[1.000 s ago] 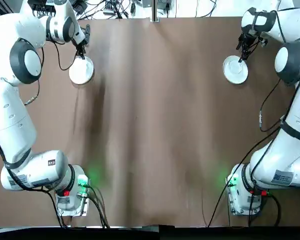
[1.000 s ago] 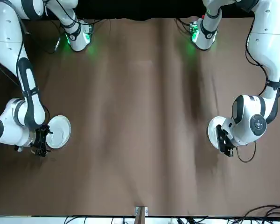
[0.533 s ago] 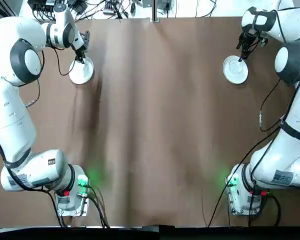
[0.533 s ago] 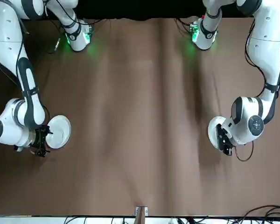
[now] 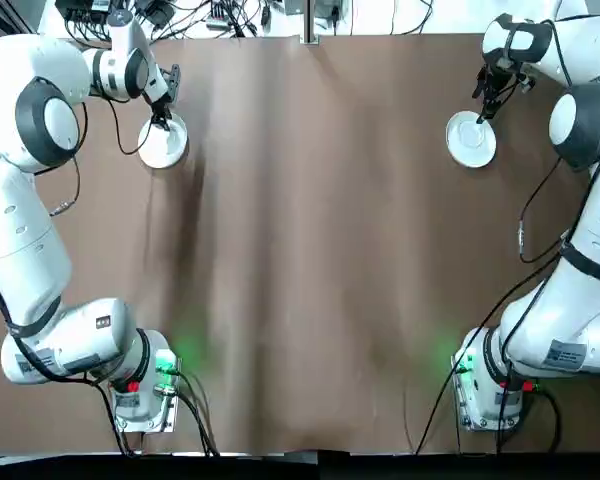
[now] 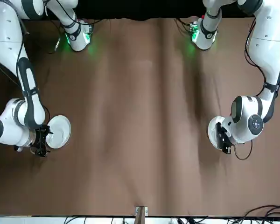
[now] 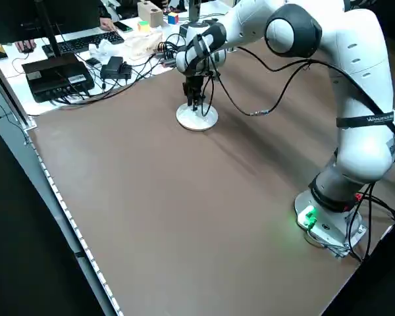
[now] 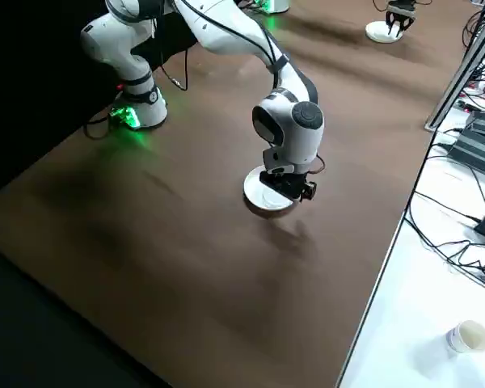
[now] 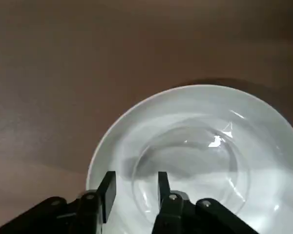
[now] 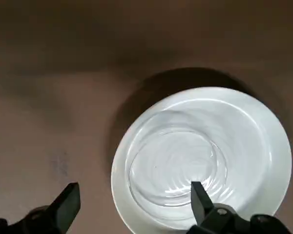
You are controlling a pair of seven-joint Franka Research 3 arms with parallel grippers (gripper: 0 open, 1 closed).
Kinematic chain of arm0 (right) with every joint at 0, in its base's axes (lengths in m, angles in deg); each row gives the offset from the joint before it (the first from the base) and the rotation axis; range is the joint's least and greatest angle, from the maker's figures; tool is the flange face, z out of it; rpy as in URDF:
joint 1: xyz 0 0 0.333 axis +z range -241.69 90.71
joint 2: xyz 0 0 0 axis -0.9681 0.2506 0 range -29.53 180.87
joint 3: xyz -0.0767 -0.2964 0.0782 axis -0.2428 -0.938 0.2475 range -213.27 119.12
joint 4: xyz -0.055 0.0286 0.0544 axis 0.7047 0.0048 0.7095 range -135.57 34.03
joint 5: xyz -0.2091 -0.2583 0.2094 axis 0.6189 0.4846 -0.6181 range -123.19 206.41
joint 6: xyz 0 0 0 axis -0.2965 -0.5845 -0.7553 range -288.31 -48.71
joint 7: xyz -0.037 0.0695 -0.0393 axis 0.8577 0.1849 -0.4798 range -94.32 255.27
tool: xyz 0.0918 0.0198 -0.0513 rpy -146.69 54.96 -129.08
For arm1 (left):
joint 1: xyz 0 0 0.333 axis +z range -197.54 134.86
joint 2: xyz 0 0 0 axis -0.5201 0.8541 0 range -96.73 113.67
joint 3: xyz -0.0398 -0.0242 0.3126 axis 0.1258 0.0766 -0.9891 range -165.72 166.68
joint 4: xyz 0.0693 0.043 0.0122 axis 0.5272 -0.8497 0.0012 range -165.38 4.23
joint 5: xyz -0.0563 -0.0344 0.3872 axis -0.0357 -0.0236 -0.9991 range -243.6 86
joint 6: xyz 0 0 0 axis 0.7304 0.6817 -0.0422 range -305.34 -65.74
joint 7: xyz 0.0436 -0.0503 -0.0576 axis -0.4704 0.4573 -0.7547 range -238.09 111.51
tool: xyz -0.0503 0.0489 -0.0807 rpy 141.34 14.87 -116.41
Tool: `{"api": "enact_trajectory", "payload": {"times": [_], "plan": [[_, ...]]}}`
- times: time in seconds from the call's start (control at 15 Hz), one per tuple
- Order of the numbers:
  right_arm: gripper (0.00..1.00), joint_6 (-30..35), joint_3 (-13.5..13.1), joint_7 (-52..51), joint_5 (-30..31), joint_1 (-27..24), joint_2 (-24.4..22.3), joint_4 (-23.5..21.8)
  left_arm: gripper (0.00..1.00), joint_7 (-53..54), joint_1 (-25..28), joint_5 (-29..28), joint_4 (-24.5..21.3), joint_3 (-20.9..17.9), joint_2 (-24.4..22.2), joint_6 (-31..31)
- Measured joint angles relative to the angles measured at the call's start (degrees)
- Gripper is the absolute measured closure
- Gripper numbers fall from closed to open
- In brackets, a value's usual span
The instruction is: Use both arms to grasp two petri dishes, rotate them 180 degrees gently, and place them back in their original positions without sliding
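at the brown-covered desk, parted left and right grippers meet slick, rigid-looking white dishes, likely light, best taken by one side of the rim.

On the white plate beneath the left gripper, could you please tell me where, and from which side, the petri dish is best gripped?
I'd pinch the clear petri dish by one side of its raised round wall, coming from above: the left gripper already hovers there, and the wide plate surrounds the dish.

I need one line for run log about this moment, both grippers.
left gripper: partly open at left petri dish | right gripper: open at right petri dish | each dish: on white plate
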Motion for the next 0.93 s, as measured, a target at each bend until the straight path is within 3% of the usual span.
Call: {"api": "enact_trajectory", "payload": {"times": [0.07, 0.2, 0.33, 0.47, 0.53, 0.67, 0.93], "plan": [[0.0, 0.0, 0.01, 0.0, 0.0, 0.0, 0.0, 0.0, 0.57, 0.3, 0.93, 0.0, -0.45, 0.74, -0.03, 0.0], [0.22, 0.12, 0.06, 0.17, 0.0, 0.08, 0.0, -0.06, 0.58, 0.69, 2.04, -0.01, -1.23, 1.54, -0.07, -0.66], [0.26, 0.25, 0.13, 0.69, 0.0, 0.27, 0.0, -0.2, 0.63, 0.85, 2.07, -0.35, -1.85, 1.71, -0.16, -2.26], [0.44, 0.29, 0.16, 0.93, 0.0, 0.64, 0.0, -0.4, 0.69, 0.84, 1.91, -0.54, -2.05, 2.01, -0.24, -2.87], [0.45, 0.29, 0.17, 0.96, 0.0, 0.87, 0.0, -0.47, 0.7, 0.79, 1.8, -0.56, -2.05, 2.1, -0.33, -2.96], [0.52, 0.28, 0.19, 1.07, 0.0, 1.41, 0.01, -0.53, 0.87, 0.77, 1.75, -0.66, -2.05, 2.18, -0.62, -2.99], [0.58, 0.28, 0.17, 1.15, 0.0, 1.72, 0.32, -0.73, 0.97, 0.71, 1.94, -1.36, -2.08, 2.18, -0.88, -3.0]]}}
